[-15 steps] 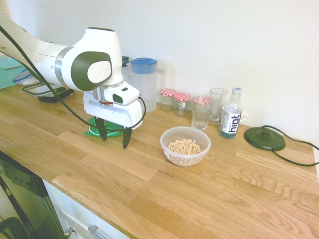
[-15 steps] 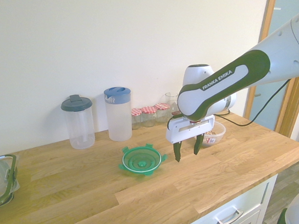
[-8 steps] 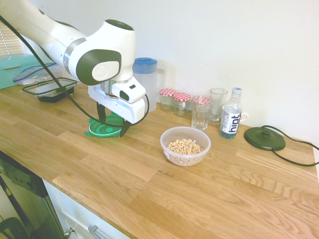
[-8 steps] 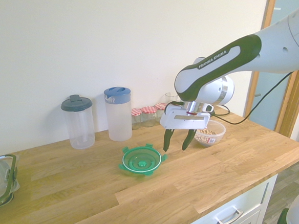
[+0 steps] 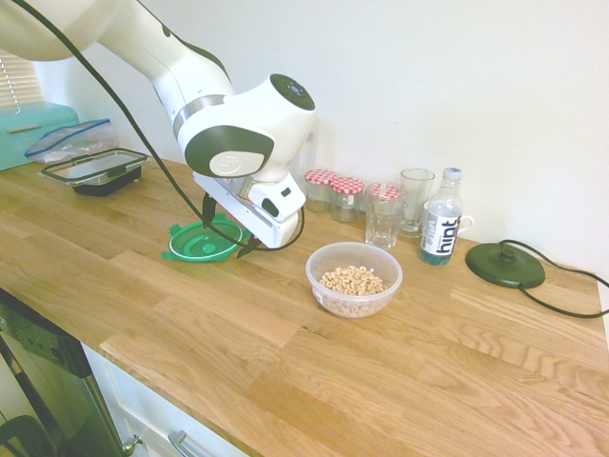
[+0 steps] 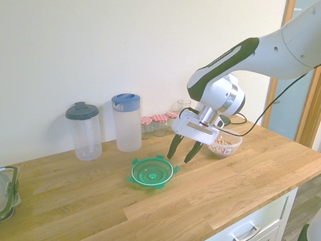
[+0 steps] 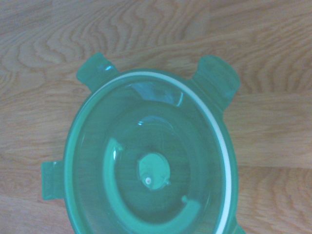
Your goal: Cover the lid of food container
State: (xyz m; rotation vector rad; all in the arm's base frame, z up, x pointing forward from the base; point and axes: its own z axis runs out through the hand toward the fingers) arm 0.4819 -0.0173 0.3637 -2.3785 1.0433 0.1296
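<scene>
While the gripper (image 6: 182, 154) hung wide open and empty, the round green plastic lid (image 6: 152, 172) looked light, stiff, best pinched at its rim.

The worktop (image 5: 285, 343) is wood, built of joined staves with strong grain, and its finish is smooth with a soft sheen. The lid (image 6: 152, 172) looks like translucent green plastic, glossy, with a pale ring inside its rim; the wrist view catches small highlights on its ribs. The food container (image 5: 354, 278) is clear, thin plastic holding matt tan cereal rings. Along the worktop's back edge, the jars (image 5: 333, 194) and tumblers (image 5: 400, 209) are clear glass, the jug (image 6: 127, 122) frosted plastic under a blue lid. The gripper (image 6: 182, 151) has dark matt fingers beneath a glossy white plastic shell.
</scene>
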